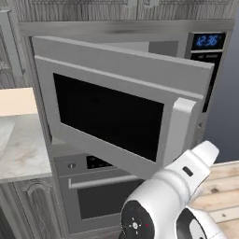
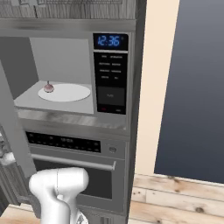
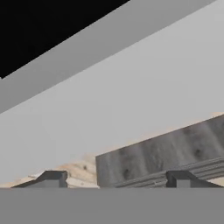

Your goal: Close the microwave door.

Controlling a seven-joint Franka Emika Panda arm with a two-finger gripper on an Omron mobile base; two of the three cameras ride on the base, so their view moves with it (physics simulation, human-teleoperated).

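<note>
Grey cabinetry frames the microwave (image 2: 74,74), built in directly above the oven (image 2: 78,170). We see the microwave door (image 1: 116,109) swung well out from its front, handle (image 1: 179,128) at the free edge. Our gripper (image 3: 116,179) sits close against the door's grey panel, fingertips (image 3: 52,177) spread apart, holding nothing.

Microwave door (image 1: 116,107) stands partly open, swung out across front of cavity; blocks straight-in access from left. Handle (image 1: 179,126) at free edge, just above arm. Hand view: door (image 3: 131,87) panel close ahead of fingertips (image 3: 52,177). Cavity right side open; turntable (image 2: 65,92) w/ small item (image 2: 48,87) inside.
</note>
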